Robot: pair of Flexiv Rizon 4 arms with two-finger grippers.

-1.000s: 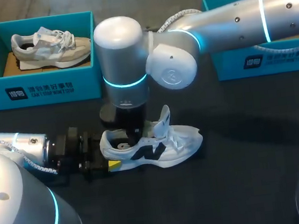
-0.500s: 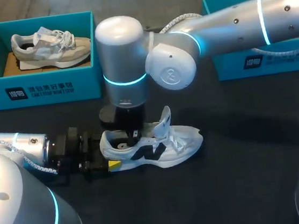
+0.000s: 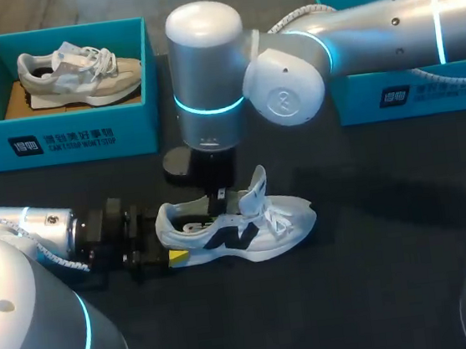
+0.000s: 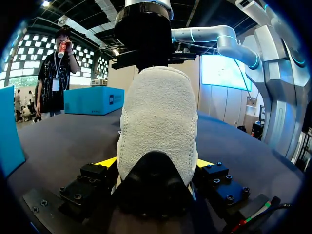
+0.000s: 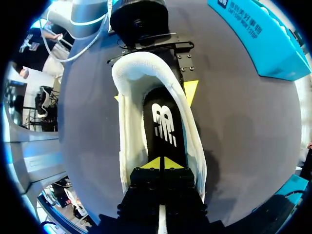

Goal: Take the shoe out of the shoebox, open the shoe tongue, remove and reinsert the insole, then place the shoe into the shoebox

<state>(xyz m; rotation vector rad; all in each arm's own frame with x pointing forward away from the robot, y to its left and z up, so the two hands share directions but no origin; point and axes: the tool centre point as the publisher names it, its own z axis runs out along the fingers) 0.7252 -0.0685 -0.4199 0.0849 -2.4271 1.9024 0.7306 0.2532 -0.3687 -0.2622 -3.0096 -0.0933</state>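
White shoe [image 3: 239, 228]: heel is clamped by left gripper [image 4: 155, 163]. Black insole [image 5: 163, 124]: printed with a white logo. Right gripper [image 5: 161, 163]: fingertips closed together above insole.

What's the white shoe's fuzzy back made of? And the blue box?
The shoe's heel looks like soft, nubbly fabric, maybe terry or knit: its surface is pebbly and matte. The blue box seems cardboard: flat thin walls, matte finish.

The right arm [image 3: 368, 28] covers one shoebox [image 3: 443, 98] (interior unseen).
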